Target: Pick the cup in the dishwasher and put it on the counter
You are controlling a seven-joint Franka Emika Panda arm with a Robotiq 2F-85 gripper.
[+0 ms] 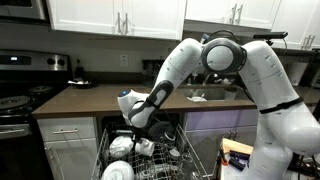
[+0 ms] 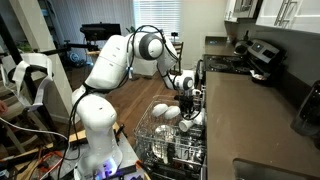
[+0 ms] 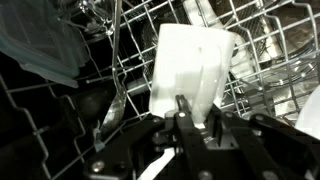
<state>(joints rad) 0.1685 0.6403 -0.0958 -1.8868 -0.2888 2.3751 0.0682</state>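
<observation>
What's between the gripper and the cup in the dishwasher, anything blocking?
Nothing visible. In the wrist view the cup sits directly ahead of the gripper, with the jaws at its near edge. The rack wires run beside and behind it, not between. The jaws are closed on it.

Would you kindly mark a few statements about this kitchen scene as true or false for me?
1. The end effector is down at the dishwasher rack. True.
2. The cup stands on the counter. False: it sits among the rack wires, close before the end effector.
3. The counter is dark brown. True.
4. The rack holds nothing but the cup. False: several other white dishes lie in it.
</observation>
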